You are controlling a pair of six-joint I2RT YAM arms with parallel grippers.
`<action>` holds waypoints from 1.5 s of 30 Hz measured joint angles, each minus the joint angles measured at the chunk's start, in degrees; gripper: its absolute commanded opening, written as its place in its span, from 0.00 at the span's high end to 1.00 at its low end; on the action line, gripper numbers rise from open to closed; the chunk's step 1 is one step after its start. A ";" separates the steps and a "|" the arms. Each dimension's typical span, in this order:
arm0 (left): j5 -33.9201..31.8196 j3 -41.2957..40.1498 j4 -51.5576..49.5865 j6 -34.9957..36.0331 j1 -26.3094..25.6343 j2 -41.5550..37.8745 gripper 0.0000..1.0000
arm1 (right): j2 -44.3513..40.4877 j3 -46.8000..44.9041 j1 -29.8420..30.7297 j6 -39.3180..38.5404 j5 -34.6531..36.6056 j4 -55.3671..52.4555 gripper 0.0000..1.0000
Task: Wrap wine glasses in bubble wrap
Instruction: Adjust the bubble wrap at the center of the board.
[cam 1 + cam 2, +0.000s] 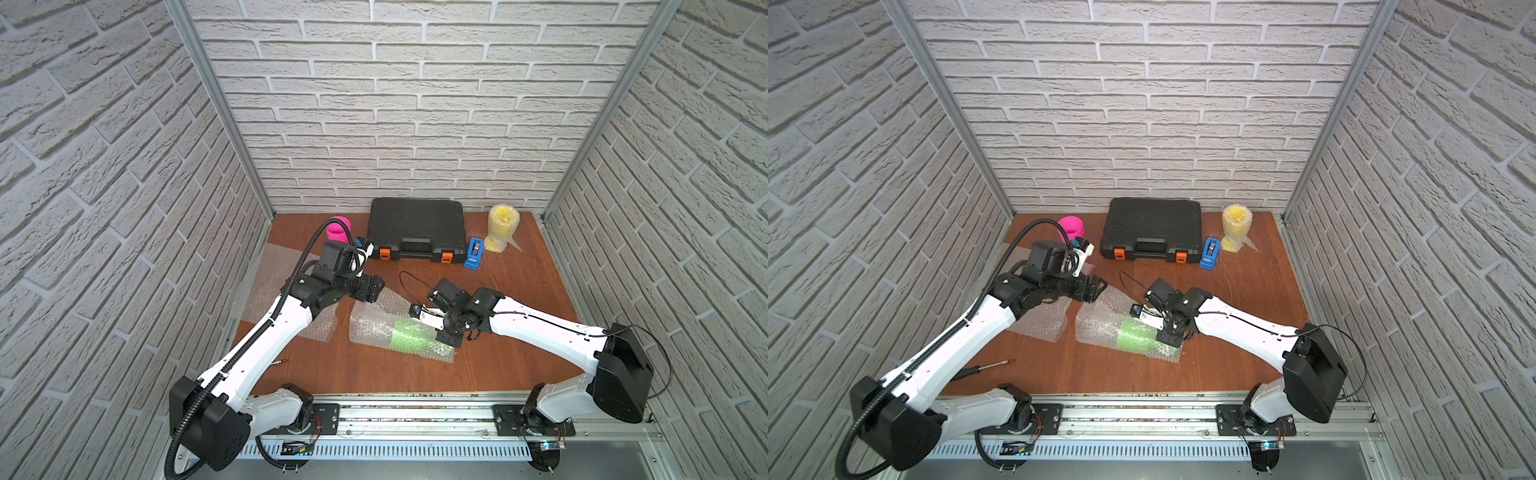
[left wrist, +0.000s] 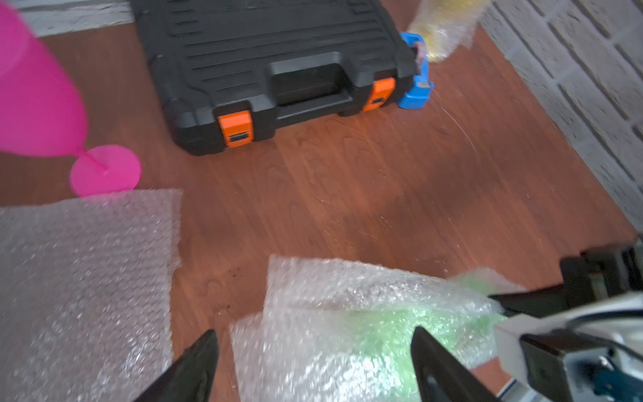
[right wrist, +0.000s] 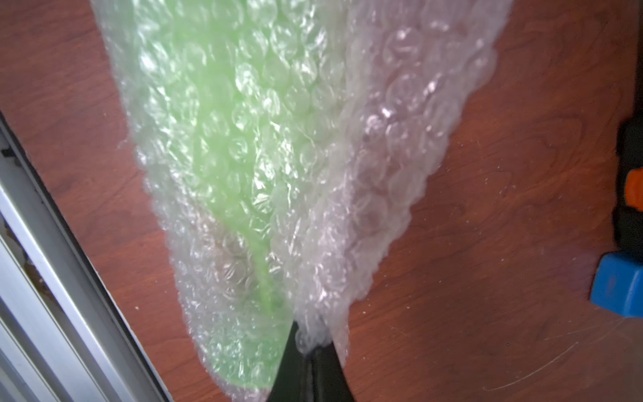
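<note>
My right tool [image 3: 309, 348] is pinched tight on the bubble wrap [image 3: 382, 139] around the green wine glass [image 3: 215, 139], which lies on its side on the table [image 1: 519, 299]. My left tool [image 2: 313, 341] hangs wide open over the wrap's other end. The pink wine glass [image 1: 338, 229] stands at eleven o'clock from it, the wrapped yellow wine glass [image 1: 503, 226] at two o'clock.

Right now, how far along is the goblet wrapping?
Done: the yellow goblet stands wrapped at the back. In hand: the green goblet lies in bubble wrap, pinched by the right gripper; left gripper open beside it. Remaining: the pink goblet, bare, by a flat sheet.
</note>
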 measured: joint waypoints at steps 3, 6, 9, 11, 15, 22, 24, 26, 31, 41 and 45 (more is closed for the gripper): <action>4.42 -3.37 1.14 9.92 -0.04 0.26 0.02 | -1.90 -0.52 0.02 -5.60 0.00 0.50 0.97; 8.28 -4.35 0.59 18.29 -0.02 2.23 0.02 | -3.50 -1.66 0.02 -9.57 0.00 0.94 0.97; 13.25 -4.33 0.33 26.18 -0.04 4.81 0.02 | -3.98 -2.38 -0.09 -12.04 -0.35 1.16 0.97; 16.46 -4.33 -0.31 30.18 -0.04 5.99 0.02 | -3.74 -2.40 -0.48 -12.81 -0.98 1.22 0.97; 22.36 -4.33 -2.73 36.76 -0.04 7.41 0.02 | -1.57 -2.14 -1.92 -12.87 -2.99 1.09 0.97; 25.81 -4.35 -7.26 42.84 -0.37 9.55 0.04 | 2.45 0.50 -7.72 -11.50 -9.86 -0.57 0.97; 25.83 -4.35 -8.35 43.98 -0.83 10.32 0.04 | 3.13 1.84 -9.66 -10.93 -12.20 -1.31 0.97; 25.64 -4.35 -8.79 44.63 -1.75 10.82 0.05 | 3.72 2.89 -11.02 -10.32 -14.23 -1.68 0.97; 22.64 -4.68 -8.46 45.46 -4.59 11.37 0.08 | 5.70 4.63 -13.92 -8.98 -19.26 -3.39 0.97; 9.46 -8.79 -5.70 47.89 -10.75 11.37 0.25 | 10.75 6.56 -16.09 -7.67 -24.61 -5.77 0.97; 5.09 -9.40 -3.96 48.94 -12.04 11.26 0.35 | 11.19 6.95 -16.59 -7.48 -25.42 -6.23 0.97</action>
